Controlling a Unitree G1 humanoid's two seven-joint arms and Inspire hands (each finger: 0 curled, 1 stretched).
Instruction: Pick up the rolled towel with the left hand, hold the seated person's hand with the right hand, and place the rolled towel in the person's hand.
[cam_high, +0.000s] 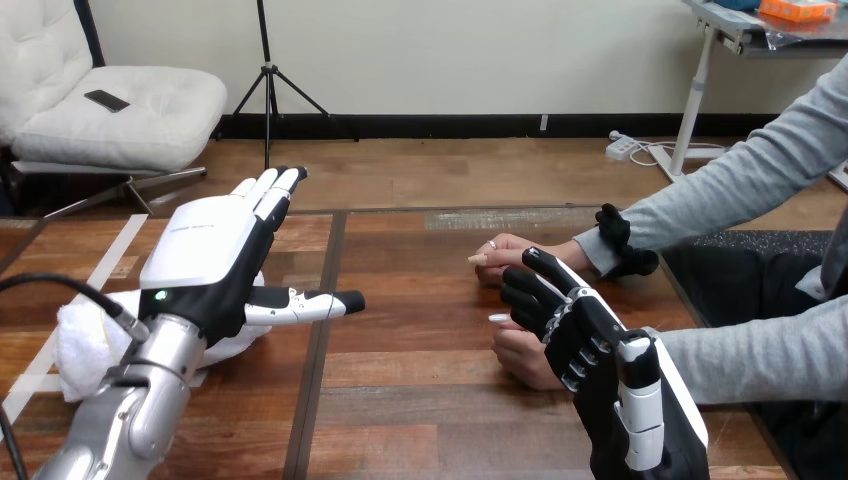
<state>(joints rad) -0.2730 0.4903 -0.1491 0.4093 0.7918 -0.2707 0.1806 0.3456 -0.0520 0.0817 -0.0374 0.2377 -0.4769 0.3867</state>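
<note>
**Two jobs pending: lifting and holding**

Hovering the left hand (215, 255) at the frame's left, fingers straight and close together, thumb sticking out toward the centre, closing on nothing. Leaving the rolled towel (85, 340) lying on the table (420, 400) at lower left, partly behind that hand and its forearm; touching or not, impossible to tell. Reaching the right hand (575, 335) in from lower right over the person's nearer hand (520, 355), with the person's farther hand (510, 255) resting just beyond, right of centre. Keeping that right hand open, neither gripping nor lying on top.

Weighing the risks from here: possibly squashing the soft roll flat, or nudging it toward the table's left edge, by closing from above without getting the thumb underneath. Possibly loosening the roll while lifting. Possibly carrying it across before securing the person's nearer hand, letting that hand shift and the roll drop onto the table.
</note>
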